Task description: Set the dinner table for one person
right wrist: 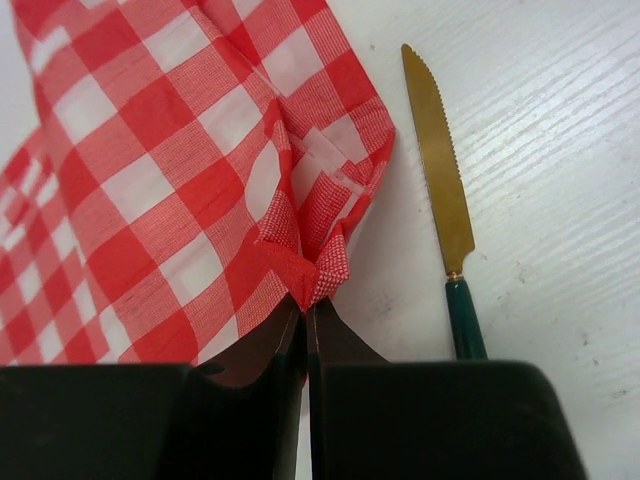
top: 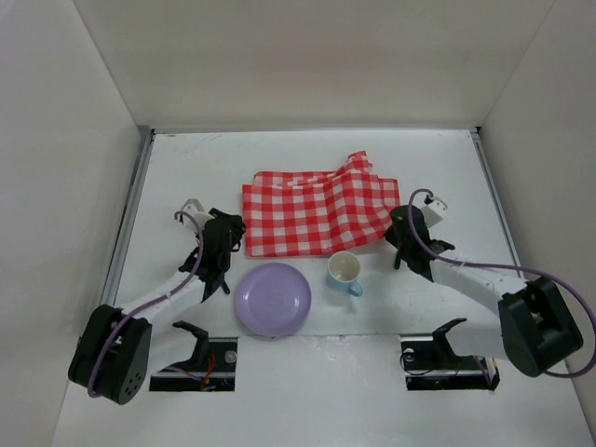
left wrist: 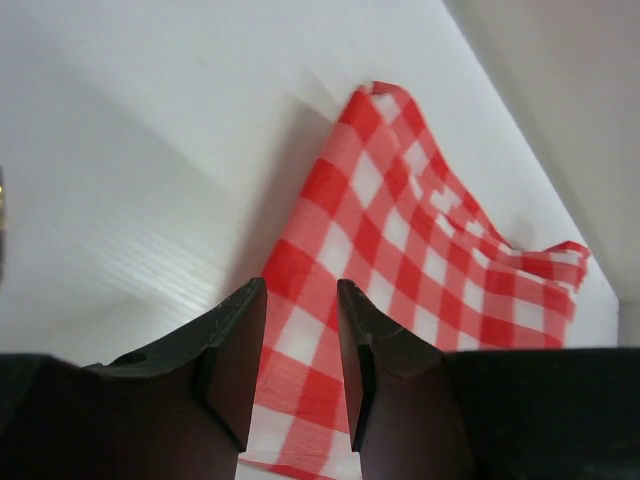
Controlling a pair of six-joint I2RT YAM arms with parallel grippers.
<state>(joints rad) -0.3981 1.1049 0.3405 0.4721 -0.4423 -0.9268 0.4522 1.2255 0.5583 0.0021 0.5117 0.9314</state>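
At R gripper (right wrist: 305, 310) tips: jaws pinched tight on 1 bunched corner of the red-and-white checked cloth (top: 317, 209), fabric puckering up right at the tips. L gripper (left wrist: 300, 300): 2 fingers apart w/ a gap, cloth showing flat btwn & below them, nothing gripped; can't tell if the tips touch the fabric. Knife (right wrist: 440, 170), gold serrated blade + dark green handle, lies on the white top just beside the pinched corner, not touching the cloth.

Underneath it all, the dinner table (top: 186, 168): large flat matte white top, faint grain & scuffs up close, thin grey rails (top: 130, 214) down its 2 side edges.

L arm (top: 172, 293) reaches fwd from its near-L base, wrist just left of the cloth's L edge. R arm (top: 466, 275) angles inward from near R, wrist low at the cloth's R edge.

Cloth lies rumpled mid-table, far-R corner humped up. Lilac plate (top: 272, 299) sits btwn the arms, just in front of the cloth; cup (top: 345, 270) w/ blue handle just R of it, at the cloth's near edge. Bare white top shows beyond the cloth's far edge & along both rails.
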